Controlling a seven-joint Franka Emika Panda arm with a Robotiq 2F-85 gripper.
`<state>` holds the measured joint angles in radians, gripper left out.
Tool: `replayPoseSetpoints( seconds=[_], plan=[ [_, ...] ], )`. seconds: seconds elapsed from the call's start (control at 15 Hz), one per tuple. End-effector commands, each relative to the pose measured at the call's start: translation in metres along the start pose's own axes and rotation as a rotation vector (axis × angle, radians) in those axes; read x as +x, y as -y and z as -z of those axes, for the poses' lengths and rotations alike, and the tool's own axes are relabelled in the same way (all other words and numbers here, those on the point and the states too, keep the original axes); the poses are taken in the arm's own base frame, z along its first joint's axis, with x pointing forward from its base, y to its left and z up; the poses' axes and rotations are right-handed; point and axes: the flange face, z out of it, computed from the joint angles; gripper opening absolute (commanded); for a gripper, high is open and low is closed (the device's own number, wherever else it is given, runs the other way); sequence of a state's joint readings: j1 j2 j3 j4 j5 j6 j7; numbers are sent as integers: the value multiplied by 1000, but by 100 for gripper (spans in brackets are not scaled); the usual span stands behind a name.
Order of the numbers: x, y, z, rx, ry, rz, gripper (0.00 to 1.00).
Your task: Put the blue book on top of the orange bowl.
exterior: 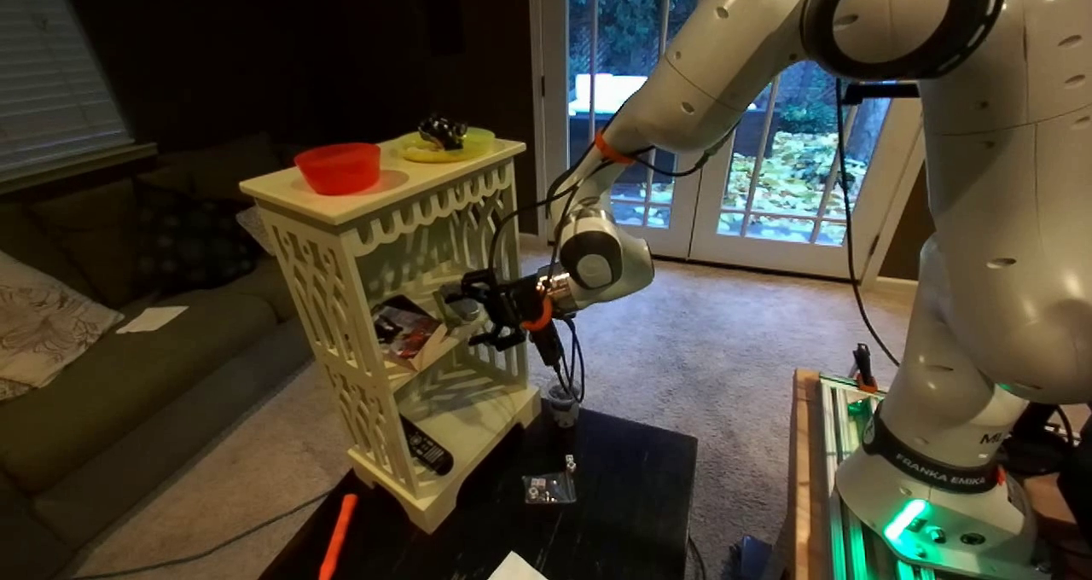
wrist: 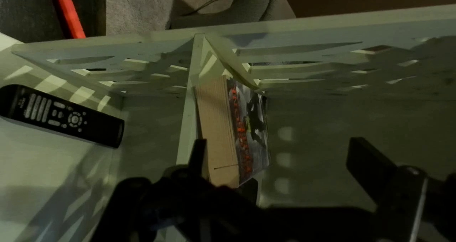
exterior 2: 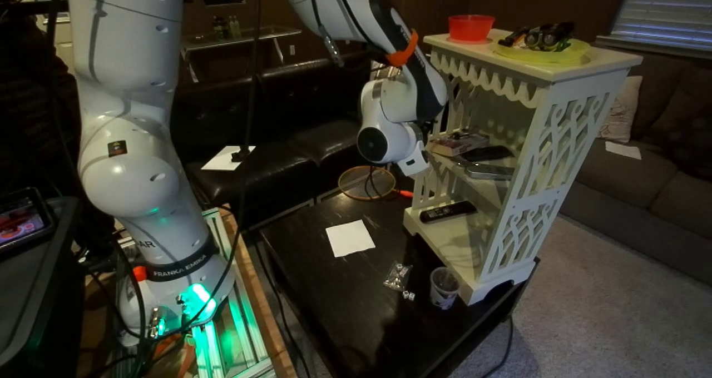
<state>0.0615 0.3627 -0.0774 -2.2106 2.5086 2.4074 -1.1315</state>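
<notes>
On the middle shelf of the cream, lattice-sided cabinet lies the book: thick paperback, pale page block, dark printed cover. Only the wrist view gives us its red lettering clearly. Pages just beside the shelf's front lip; free air above. Gripper near it, spread wide, released. Farther up, both exterior views show us the smooth, round red-orange bowl near the cabinet top's edge.

Black remote on bottom shelf, cup; white paper on dark table
</notes>
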Motion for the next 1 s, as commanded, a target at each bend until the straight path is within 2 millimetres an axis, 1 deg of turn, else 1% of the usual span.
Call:
replayPoseSetpoints(
  seconds=[0.0,0.13,0.4,0.53,0.73,0.93],
  plan=[
    [6,-1,-9,-46,-21,29,100],
    [17,1,-18,-79,-52,37,100],
    [31,10,-46,-101,-85,37,100],
    [36,11,-59,-103,-91,47,100],
    [43,9,-75,-97,-97,60,100],
    [47,2,-83,-102,-97,66,100]
  ],
)
